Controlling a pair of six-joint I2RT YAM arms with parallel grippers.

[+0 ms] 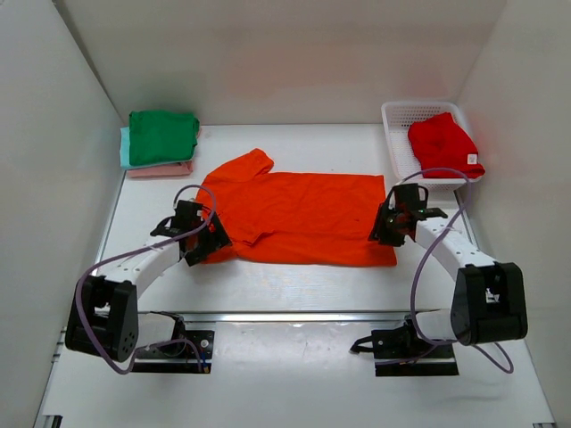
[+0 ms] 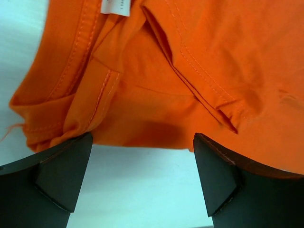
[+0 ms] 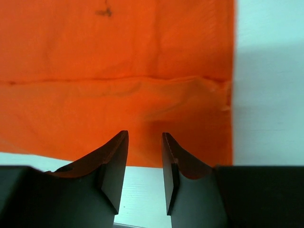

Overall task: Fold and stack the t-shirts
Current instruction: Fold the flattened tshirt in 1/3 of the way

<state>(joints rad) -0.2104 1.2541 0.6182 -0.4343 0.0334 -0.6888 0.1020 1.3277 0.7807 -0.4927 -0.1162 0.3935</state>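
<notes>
Shows, from above, a white table [image 1: 294,285] with two arms bolted at its 6 o'clock edge. Carries at centre the orange shirt [image 1: 303,214], laid lengthwise with collar end toward 9 o'clock, hem toward 3 o'clock and one sleeve poking toward 11 o'clock; looks doubled over on itself along the 6 o'clock edge. Holds at 1 o'clock a white mesh basket [image 1: 395,125], with the red shirt [image 1: 443,144] bunched inside. Bears at 10 o'clock a folded stack, apart from the orange sleeve: green shirt [image 1: 162,135] on top, mint shirt [image 1: 125,150] under it, pink shirt [image 1: 161,169] at the bottom. Finds the left gripper [image 1: 211,242] low at the spread shirt's 8 o'clock corner, by the collar, fingers [image 2: 66,175] spread wide with nothing between them and the cloth edge just beyond the tips. Finds the right gripper [image 1: 382,230] at the 4 o'clock corner, by the hem, its fingers parted by a narrow gap, clamping nothing, tips at the cloth's near edge. Picks out, close up, a white label [image 2: 114,5] inside the collar and a dark speck [image 3: 104,12] near the hem.
</notes>
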